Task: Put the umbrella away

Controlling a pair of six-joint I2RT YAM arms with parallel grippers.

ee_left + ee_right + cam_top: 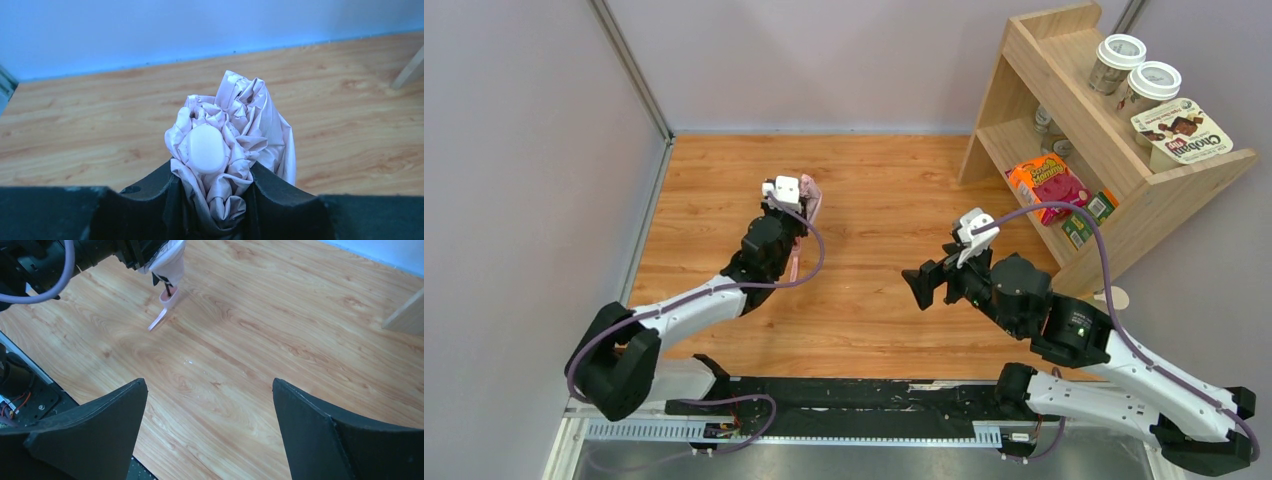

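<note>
The pale pink folded umbrella (235, 135) is clamped between the black fingers of my left gripper (215, 185), its bunched fabric and a white rounded cap end-on to the left wrist camera. In the top view the umbrella (809, 197) sticks up from my left gripper (796, 212) above the left middle of the wooden table. In the right wrist view the umbrella's lower end (169, 275) hangs over the table with its pink strap (158, 320) dangling. My right gripper (921, 283) is open and empty above the table centre, with its fingers (95, 425) wide apart.
A wooden two-tier shelf (1079, 110) stands at the back right, holding two jars, a Chobani carton (1181, 135), a red snack box (1049, 186) and a green box. Grey walls enclose the wooden table (874, 190) at the left and the back.
</note>
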